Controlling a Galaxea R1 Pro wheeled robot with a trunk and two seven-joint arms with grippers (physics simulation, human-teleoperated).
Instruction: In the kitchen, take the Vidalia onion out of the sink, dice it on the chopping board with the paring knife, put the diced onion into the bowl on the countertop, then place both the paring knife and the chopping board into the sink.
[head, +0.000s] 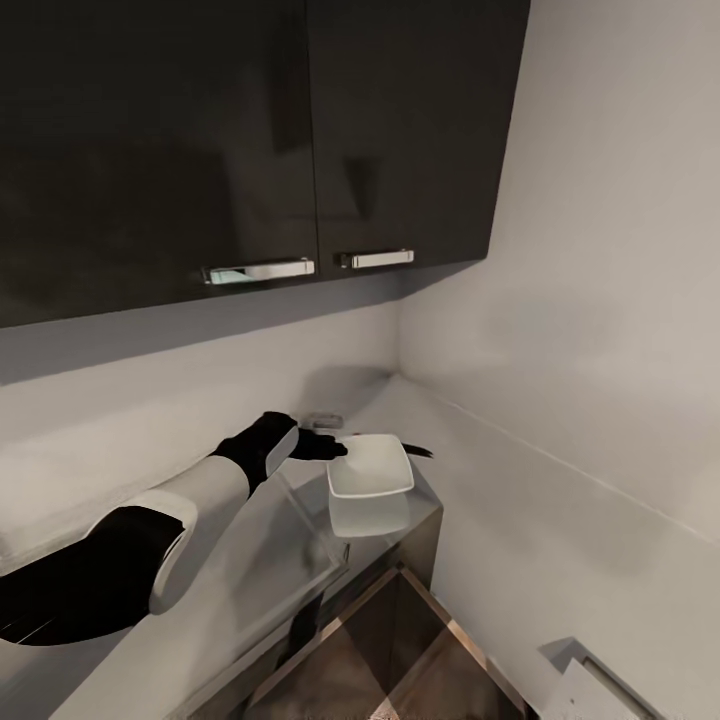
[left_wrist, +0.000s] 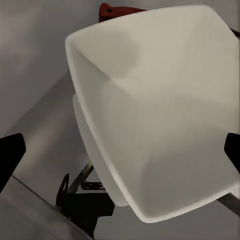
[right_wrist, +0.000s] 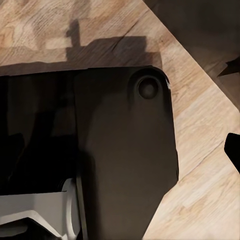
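Note:
The white squarish bowl sits at the far end of the grey countertop, near the wall corner, with its reflection on the surface under it. My left gripper is open at the bowl's far-left rim. In the left wrist view the bowl spans the gap between the two dark fingertips. A thin dark pointed blade, which looks like the paring knife, pokes out behind the bowl. The onion, sink and chopping board are out of view. My right gripper hangs over the wood floor.
Glossy dark wall cabinets with chrome handles hang above the counter. A pale wall closes the right side. The counter ends just past the bowl, with floor below. A small grey object lies behind my gripper. A red shape shows beyond the bowl.

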